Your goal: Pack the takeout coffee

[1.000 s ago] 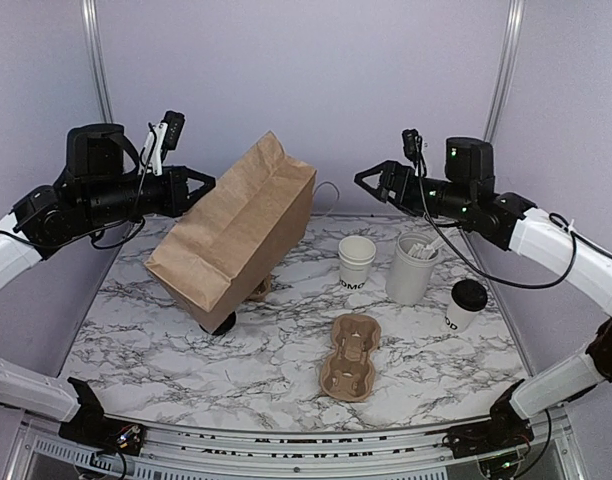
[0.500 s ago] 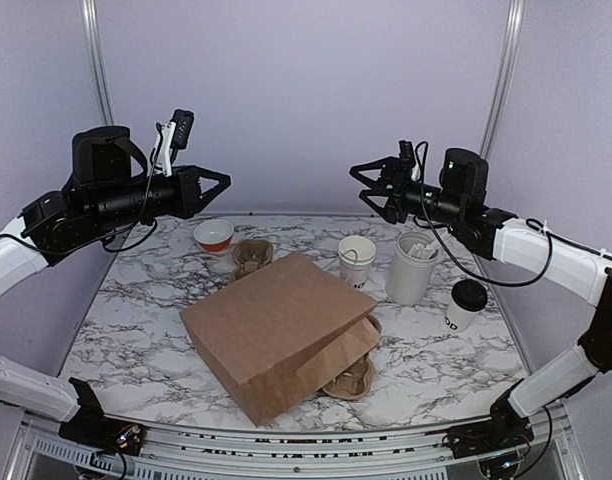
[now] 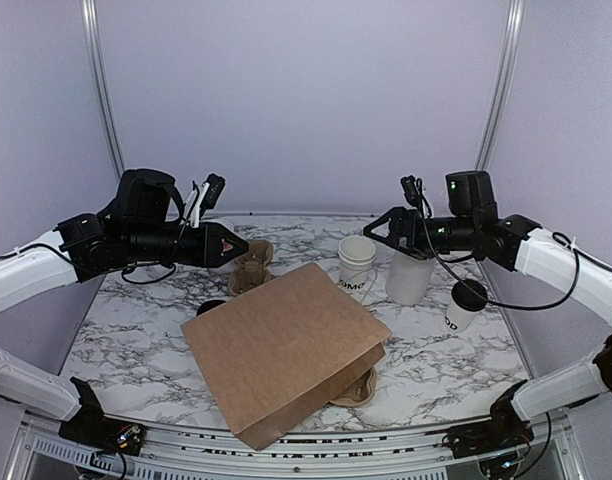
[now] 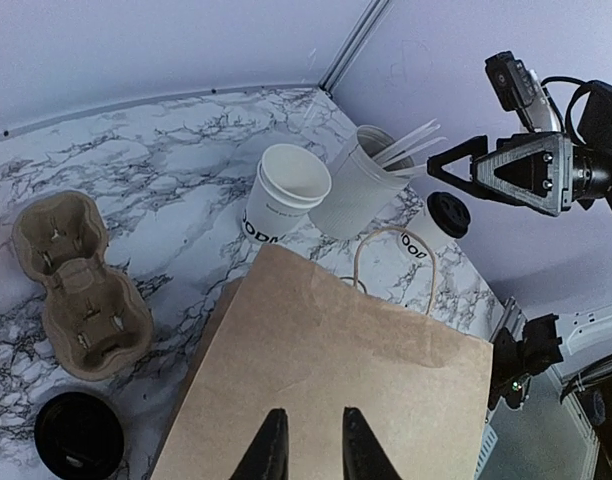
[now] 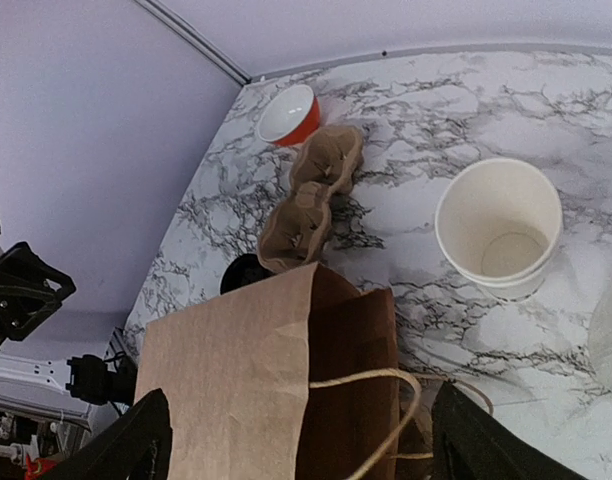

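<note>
The takeout coffee (image 3: pixel 464 305) is a white cup with black lettering and a black lid. It stands at the right of the table, and the left wrist view shows it (image 4: pixel 436 225) past the bag's rope handle. A brown paper bag (image 3: pixel 281 350) lies on its side mid-table with its mouth to the right. My left gripper (image 3: pixel 244 248) hovers above the bag's left end; its fingers (image 4: pixel 271 450) stand a narrow gap apart with nothing between them. My right gripper (image 3: pixel 370 228) hangs wide open above the bag's mouth (image 5: pixel 386 370) and holds nothing.
A stack of white cups (image 3: pixel 356 265) and a tub with utensils (image 3: pixel 409 272) stand behind the bag. One cardboard carrier (image 3: pixel 251 265) lies at the back left; another (image 3: pixel 361 385) pokes out from under the bag. A loose black lid (image 3: pixel 212 307) and a red bowl (image 5: pixel 291 112) sit at the left.
The bag left my left gripper and dropped onto its side on the table, covering the front carrier. Both arms came lower and toward the middle. The left jaws have widened.
</note>
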Controlling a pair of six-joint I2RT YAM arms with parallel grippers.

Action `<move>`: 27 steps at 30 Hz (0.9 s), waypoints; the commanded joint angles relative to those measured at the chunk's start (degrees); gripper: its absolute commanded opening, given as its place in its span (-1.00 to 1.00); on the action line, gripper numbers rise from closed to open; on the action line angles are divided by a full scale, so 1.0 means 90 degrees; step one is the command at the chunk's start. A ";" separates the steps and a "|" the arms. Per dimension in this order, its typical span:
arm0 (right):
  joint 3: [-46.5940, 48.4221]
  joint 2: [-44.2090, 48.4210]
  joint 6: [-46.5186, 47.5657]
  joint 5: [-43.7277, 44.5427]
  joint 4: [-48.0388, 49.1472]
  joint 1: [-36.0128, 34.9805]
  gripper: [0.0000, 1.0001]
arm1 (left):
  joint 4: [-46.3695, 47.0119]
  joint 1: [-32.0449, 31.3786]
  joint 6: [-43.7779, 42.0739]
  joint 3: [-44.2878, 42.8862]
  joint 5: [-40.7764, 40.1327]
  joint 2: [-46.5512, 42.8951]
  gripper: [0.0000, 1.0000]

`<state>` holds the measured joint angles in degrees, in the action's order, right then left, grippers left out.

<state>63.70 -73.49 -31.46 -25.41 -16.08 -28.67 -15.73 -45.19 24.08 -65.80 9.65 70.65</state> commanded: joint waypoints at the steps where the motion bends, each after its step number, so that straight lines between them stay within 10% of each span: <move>1: -0.0249 0.0189 0.0732 0.0108 -0.1077 -0.0038 0.74 | -0.0240 -0.0028 0.0290 0.0237 0.0202 -0.0373 -0.60; 18: -0.0530 -0.0196 0.0309 0.0025 -0.0801 -0.0554 0.26 | -0.1018 -0.0018 0.1144 0.1249 -0.0646 -0.1157 -0.54; 27: -0.0272 -0.0217 -0.0099 0.0288 -0.0494 -0.0855 -0.90 | -0.0839 -0.0085 0.1788 0.2421 -0.0012 -0.1934 -0.61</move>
<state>58.78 -75.66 -30.46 -24.71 -23.07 -34.37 -23.07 -45.36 37.01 -46.61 6.70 55.31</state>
